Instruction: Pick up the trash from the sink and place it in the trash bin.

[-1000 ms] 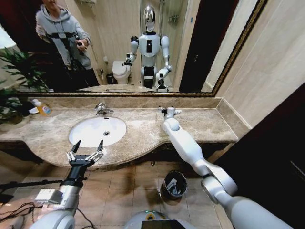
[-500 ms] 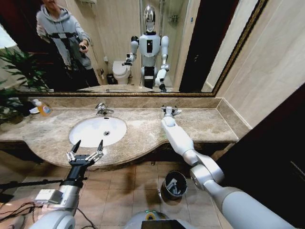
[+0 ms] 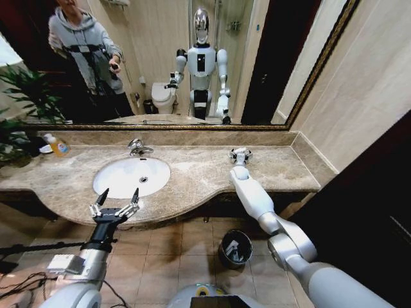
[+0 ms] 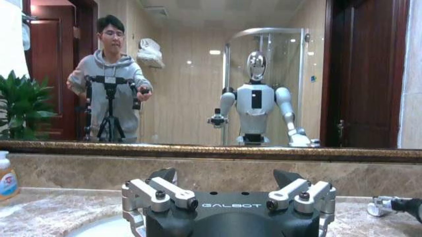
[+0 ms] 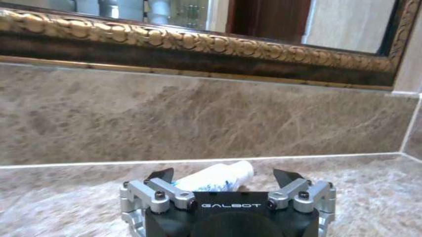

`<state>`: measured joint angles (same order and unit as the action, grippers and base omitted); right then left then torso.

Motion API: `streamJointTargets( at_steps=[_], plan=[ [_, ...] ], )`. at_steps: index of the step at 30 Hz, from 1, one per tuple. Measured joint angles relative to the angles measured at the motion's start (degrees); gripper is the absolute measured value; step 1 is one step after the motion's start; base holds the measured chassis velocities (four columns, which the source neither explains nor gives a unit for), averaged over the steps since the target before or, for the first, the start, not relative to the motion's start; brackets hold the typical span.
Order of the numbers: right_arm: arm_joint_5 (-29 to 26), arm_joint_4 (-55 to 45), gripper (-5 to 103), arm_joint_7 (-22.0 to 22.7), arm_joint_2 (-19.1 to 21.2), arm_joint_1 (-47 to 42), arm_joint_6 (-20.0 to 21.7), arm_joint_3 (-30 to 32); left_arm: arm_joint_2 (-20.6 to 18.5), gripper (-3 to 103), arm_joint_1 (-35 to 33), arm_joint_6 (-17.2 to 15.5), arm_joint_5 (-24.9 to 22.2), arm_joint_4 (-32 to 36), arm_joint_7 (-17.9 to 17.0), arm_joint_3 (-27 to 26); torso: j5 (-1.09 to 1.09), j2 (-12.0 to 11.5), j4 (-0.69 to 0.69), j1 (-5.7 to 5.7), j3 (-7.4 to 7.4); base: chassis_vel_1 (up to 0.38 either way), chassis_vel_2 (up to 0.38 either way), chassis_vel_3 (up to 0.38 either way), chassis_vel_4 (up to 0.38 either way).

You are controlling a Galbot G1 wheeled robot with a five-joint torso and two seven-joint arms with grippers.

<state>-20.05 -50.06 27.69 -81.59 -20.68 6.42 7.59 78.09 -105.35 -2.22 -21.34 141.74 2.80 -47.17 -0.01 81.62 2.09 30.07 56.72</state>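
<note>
White tube (image 5: 216,177) lies between the open right gripper (image 3: 241,154), which has shifted rightward.

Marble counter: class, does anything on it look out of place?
Yes: a small white tube lies on its side on the counter near the back wall, between the open fingers of the right gripper, away from the sink.

Warm, even indoor light is filling the room. My head view is bending straight lines toward the edges, and the mirror (image 3: 160,64) frame is curving. The sink (image 3: 131,176) is glowing bright white, the floor below lying dimmer. In my right wrist view, the near hand (image 5: 224,180) is looking sharp.
</note>
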Motion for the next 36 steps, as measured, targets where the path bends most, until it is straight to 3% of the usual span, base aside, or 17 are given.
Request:
streamJointTargets(
  at_steps=[7, 11, 16, 20, 22, 26, 28, 31, 36],
  plan=[
    [-5.7, -4.9, 98, 0.7, 1.3, -1.4, 2.8, -4.9, 0.0, 100, 0.0, 0.0, 0.0, 0.0, 0.0, 0.0, 0.01, 0.0, 0.02, 0.01, 0.02, 0.000, 0.000, 0.000, 0.000],
    [-6.7, -6.0, 98, 0.9, 2.2, -2.2, 3.5, -7.4, 0.0, 100, 0.0, 0.0, 0.0, 0.0, 0.0, 0.0, 0.09, 0.0, 0.02, 0.06, 0.06, 0.000, 0.000, 0.000, 0.000],
    [-6.8, -6.1, 97, 0.9, 2.2, -2.4, 3.4, -8.2, 0.0, 100, 0.0, 0.0, 0.0, 0.0, 0.0, 0.0, 0.00, 0.0, 0.03, 0.03, 0.04, 0.000, 0.000, 0.000, 0.000],
    [-6.8, -6.0, 79, 0.9, 2.3, -2.3, 2.4, -8.1, 0.0, 100, 0.0, 0.0, 0.0, 0.0, 0.0, 0.0, 0.02, 0.0, 0.03, 0.03, 0.04, 0.000, 0.000, 0.000, 0.000],
    [-6.7, -6.2, 79, 0.8, 2.5, -2.5, 1.8, -7.9, 0.0, 100, 0.0, 0.0, 0.0, 0.0, 0.0, 0.0, 0.02, 0.0, 0.02, 0.03, 0.03, 0.000, 0.000, 0.000, 0.000],
    [-4.5, -7.5, 57, -0.6, 3.7, -3.7, -1.7, -7.1, 0.0, 100, 0.0, 0.0, 0.0, 0.0, 0.0, 0.0, 0.01, 0.0, 0.02, 0.02, 0.03, 0.000, 0.000, 0.000, 0.000],
    [-4.1, -7.9, 57, -0.8, 4.0, -4.1, -2.4, -7.0, 0.0, 100, 0.0, 0.0, 0.0, 0.0, 0.0, 0.0, 0.01, 0.0, 0.01, 0.02, 0.03, 0.000, 0.000, 0.000, 0.000],
    [-3.7, -9.3, 41, -1.1, 4.8, -4.9, -3.6, -6.5, 0.0, 100, 0.0, 0.0, 0.0, 0.0, 0.0, 0.0, 0.01, 0.0, 0.02, 0.01, 0.02, 0.000, 0.000, 0.000, 0.000],
    [-3.7, -10.8, 25, -1.1, 5.4, -5.3, -4.1, -6.5, 0.0, 100, 0.0, 0.0, 0.0, 0.0, 0.0, 0.0, 0.01, 0.0, 0.01, 0.02, 0.02, 0.000, 0.000, 0.000, 0.000]
  ],
)
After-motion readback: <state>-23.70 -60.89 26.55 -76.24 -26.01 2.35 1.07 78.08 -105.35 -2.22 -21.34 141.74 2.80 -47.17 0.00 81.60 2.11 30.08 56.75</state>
